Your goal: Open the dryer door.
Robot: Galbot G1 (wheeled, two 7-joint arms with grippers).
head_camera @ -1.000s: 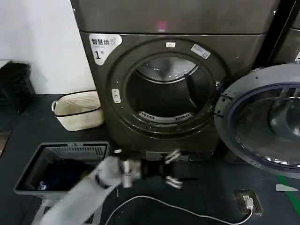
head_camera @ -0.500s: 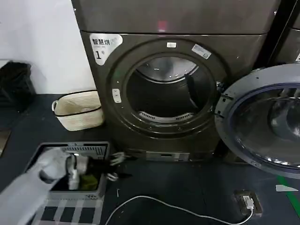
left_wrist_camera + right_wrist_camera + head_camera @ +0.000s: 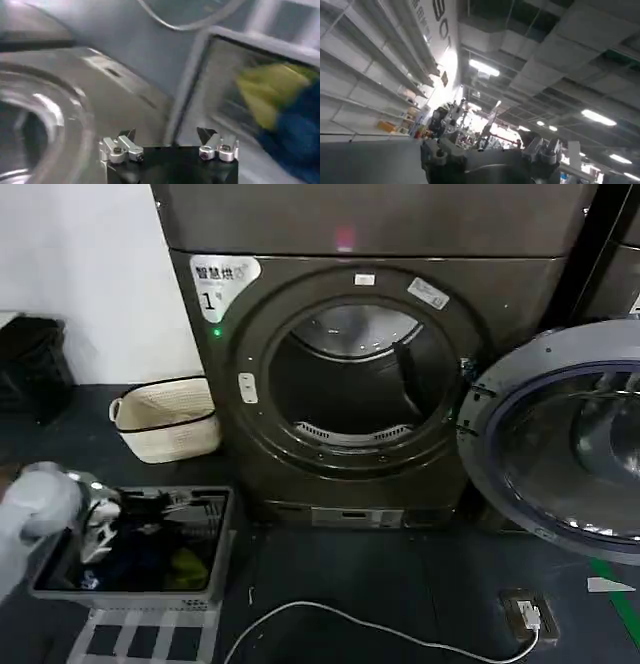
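- Dryer door (image 3: 565,454): swung fully open to robot's right, grey inner face toward the room, hinged at drum opening (image 3: 350,379); task looks done.
- Left gripper (image 3: 100,519): low at left, over laundry basket (image 3: 215,569); fingers (image 3: 118,148) spread wide, holding nothing, clear of door.
- Right gripper (image 3: 492,155): parked, aimed at ceiling; finger state can't tell.

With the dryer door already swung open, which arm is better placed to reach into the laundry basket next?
Left, probably. The left gripper hangs open right over the grey laundry basket of clothes, while the dryer door stands wide open. The right gripper points up at the ceiling.
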